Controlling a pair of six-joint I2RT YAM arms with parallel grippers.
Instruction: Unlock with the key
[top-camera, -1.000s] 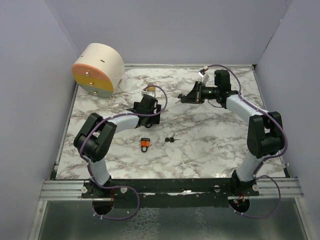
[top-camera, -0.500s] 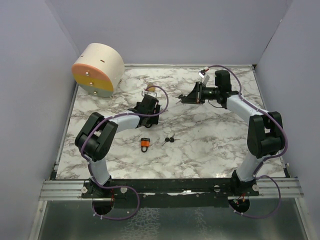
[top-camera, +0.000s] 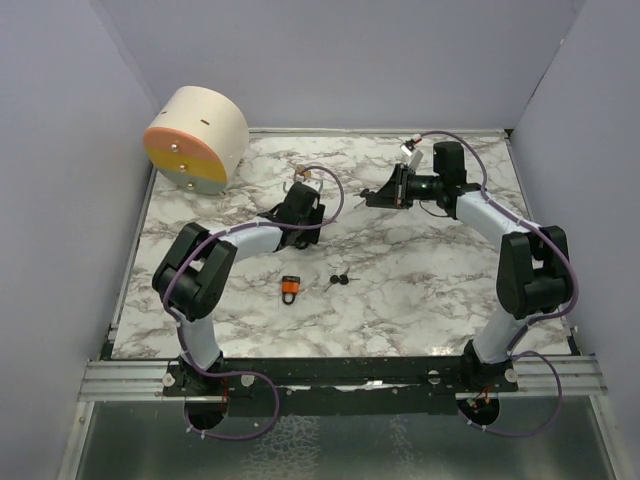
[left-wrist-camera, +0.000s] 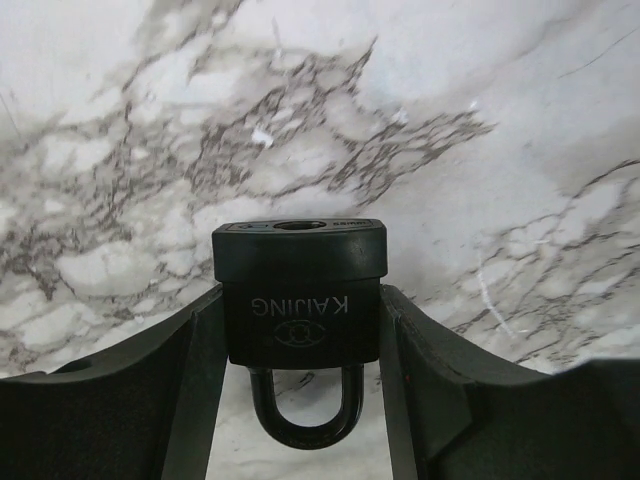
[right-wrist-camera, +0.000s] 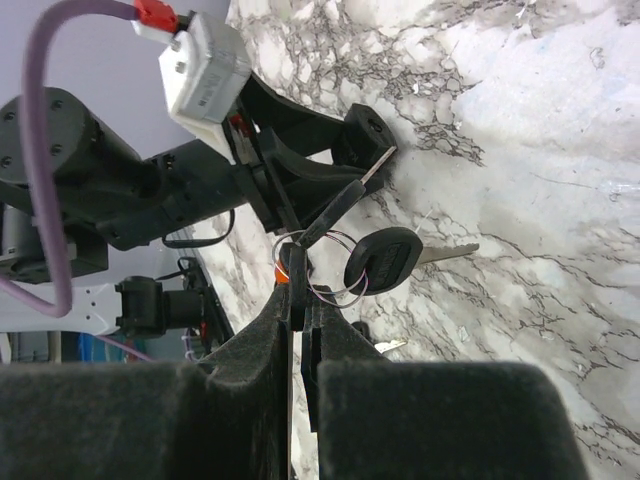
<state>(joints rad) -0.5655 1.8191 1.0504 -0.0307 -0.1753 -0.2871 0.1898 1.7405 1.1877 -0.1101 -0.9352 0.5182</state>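
My left hand (left-wrist-camera: 300, 310) clamps the black padlock (left-wrist-camera: 300, 262) by its sides, shackle toward my wrist, over the marble desk (top-camera: 420, 270). My right hand (right-wrist-camera: 297, 292) is pressed together, pinching a key (right-wrist-camera: 335, 212) well above and apart from that padlock.

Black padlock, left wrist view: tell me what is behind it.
Behind the black padlock, flanked by the left gripper, only marble tabletop shows. The patch directly behind its body is covered, so unseen.

"KAIJING", upside down, on the black padlock (left-wrist-camera: 300, 262); beneath it possibly a small emblem.
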